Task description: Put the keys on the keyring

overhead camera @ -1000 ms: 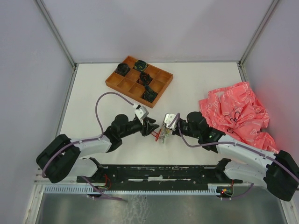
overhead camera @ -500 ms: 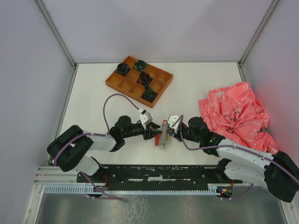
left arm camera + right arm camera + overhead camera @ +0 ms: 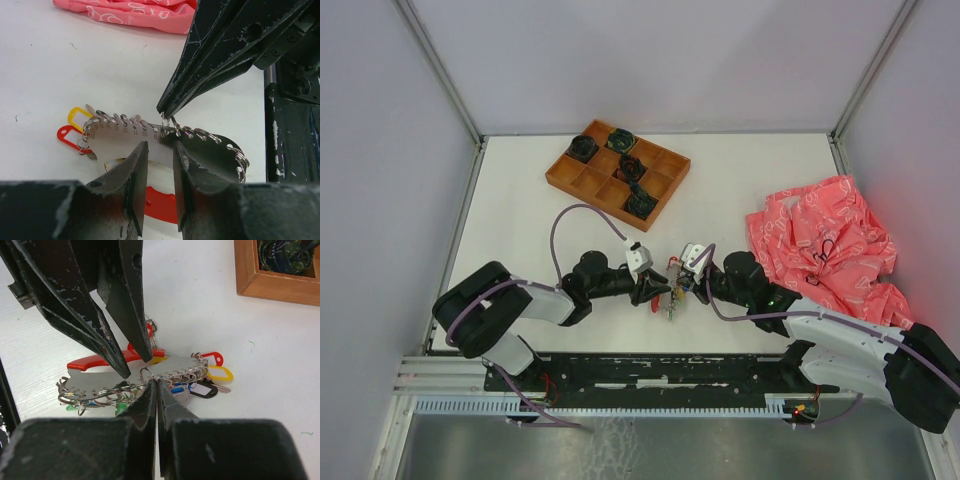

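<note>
Keyring (image 3: 95,384): one red crescent, its grey plate fringed with wire rings, in the air between my arms. Keys (image 3: 220,374): I count at least four tags. Left fingers (image 3: 132,190) gape in front of the plate; right fingers (image 3: 172,412) are closed.

Soft, even light from overhead; the white counter (image 3: 740,180) is bright, shadows faint. Wrist views blur their own fingers (image 3: 132,190) along the bottom edge; the top view is sharp.
</note>
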Controlling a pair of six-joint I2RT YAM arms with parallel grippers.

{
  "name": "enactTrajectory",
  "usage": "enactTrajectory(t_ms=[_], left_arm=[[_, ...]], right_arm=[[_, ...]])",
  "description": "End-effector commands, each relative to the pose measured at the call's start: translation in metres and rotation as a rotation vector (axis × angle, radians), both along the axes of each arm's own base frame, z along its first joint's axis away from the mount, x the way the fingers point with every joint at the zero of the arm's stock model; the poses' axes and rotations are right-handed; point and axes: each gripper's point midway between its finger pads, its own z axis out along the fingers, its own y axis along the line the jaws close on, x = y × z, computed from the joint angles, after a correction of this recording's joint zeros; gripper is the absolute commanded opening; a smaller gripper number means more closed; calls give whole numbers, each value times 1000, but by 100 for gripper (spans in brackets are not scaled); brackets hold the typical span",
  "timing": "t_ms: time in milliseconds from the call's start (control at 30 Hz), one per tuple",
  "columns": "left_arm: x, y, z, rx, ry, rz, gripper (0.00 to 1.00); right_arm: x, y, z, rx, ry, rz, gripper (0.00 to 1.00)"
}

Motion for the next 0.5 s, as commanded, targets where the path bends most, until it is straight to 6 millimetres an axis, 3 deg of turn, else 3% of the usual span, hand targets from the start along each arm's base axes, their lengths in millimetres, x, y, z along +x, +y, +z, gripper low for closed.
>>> enactTrajectory(t_ms=[0,300,467], left_arm=[[11,-13,27,-73,-105,-2,32],[10,-16,35,-104,-111,-16,28],[9,-18,29,-91,-94,-26,28]], right_arm=[[7,7,18,70,-41,-13,1],[4,8,14,67,-30,6,1],[3,10,16,79,-26,10,1]])
